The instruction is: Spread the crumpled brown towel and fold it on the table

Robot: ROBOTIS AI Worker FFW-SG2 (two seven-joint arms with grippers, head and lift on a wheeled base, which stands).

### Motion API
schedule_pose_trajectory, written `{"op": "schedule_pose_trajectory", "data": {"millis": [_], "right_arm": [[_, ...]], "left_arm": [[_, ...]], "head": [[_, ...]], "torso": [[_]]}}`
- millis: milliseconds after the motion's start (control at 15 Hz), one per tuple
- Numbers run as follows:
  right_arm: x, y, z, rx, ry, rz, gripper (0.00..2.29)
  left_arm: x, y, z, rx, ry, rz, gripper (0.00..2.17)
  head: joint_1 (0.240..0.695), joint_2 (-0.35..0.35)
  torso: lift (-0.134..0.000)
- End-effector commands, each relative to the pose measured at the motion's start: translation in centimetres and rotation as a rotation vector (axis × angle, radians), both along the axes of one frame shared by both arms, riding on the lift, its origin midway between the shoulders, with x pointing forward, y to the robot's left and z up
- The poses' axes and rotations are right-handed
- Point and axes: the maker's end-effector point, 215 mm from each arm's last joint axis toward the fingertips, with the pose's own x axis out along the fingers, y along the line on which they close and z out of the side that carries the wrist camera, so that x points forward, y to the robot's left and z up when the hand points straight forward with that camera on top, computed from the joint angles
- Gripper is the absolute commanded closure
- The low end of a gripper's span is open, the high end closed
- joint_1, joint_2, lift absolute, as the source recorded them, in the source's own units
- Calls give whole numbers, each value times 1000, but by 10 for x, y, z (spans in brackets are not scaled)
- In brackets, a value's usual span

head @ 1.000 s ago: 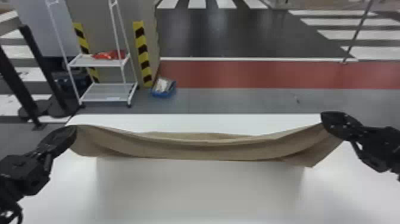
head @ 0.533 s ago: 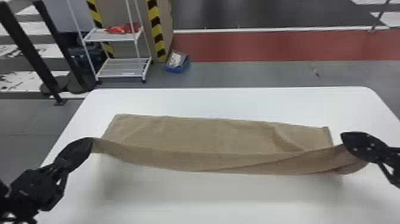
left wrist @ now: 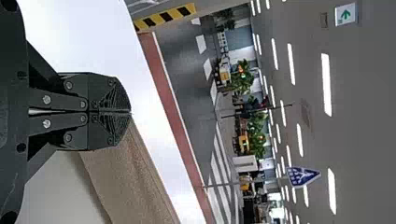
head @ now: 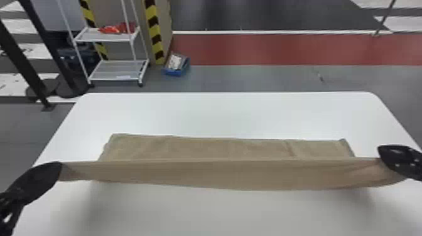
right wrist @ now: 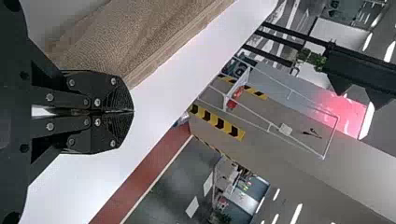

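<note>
The brown towel (head: 226,174) is stretched wide between both grippers, its near edge raised as a taut band, while its far part lies flat on the white table (head: 226,116). My left gripper (head: 59,169) holds the towel's left near corner; in the left wrist view the left gripper (left wrist: 130,112) is shut, with the towel (left wrist: 130,182) running off from its tips. At the right near corner is my right gripper (head: 381,153). The right wrist view has the right gripper (right wrist: 132,111) shut on the towel (right wrist: 135,37).
Beyond the table's far edge stand a white wire rack (head: 116,70) with red items, a blue box (head: 176,65) on the floor and black posts (head: 22,62) at the left. Bare table surface lies in front of and behind the towel.
The towel's far part has come down onto the table, and both grippers have drawn its near edge towards the robot. The head view has shifted, taking in more of the table.
</note>
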Motion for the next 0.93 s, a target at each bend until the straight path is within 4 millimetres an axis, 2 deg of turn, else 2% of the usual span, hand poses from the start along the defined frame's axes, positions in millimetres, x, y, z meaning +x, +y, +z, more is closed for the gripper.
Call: {"op": "schedule_pose_trajectory", "data": {"millis": [0,67,200,333,533,867], "right_arm": [[0,-7,-3,-12,4,-9,1477],[5,-6,-6,-14,8,-10,1477],[22,8,-19,-15,27,1,1477],[43,9,-31,-9,59,-15,1477],[67,3,-42,-4,91,-40,1477],[89,-11,-58,15,127,-80,1477]], "left_arm": [[6,-4,-4,12,27,-10,1409],[16,-14,-10,25,48,-29,1409],[45,-47,-22,92,88,-78,1409],[73,-67,-24,84,105,-96,1409],[113,-70,-20,72,142,-74,1409],[150,-63,-41,98,224,-40,1409]], "head": [[695,34],[695,28],[695,12],[695,-8],[695,-44],[695,-52]], "torso": [[-124],[-124],[-124],[-124],[-124],[-124]]}}
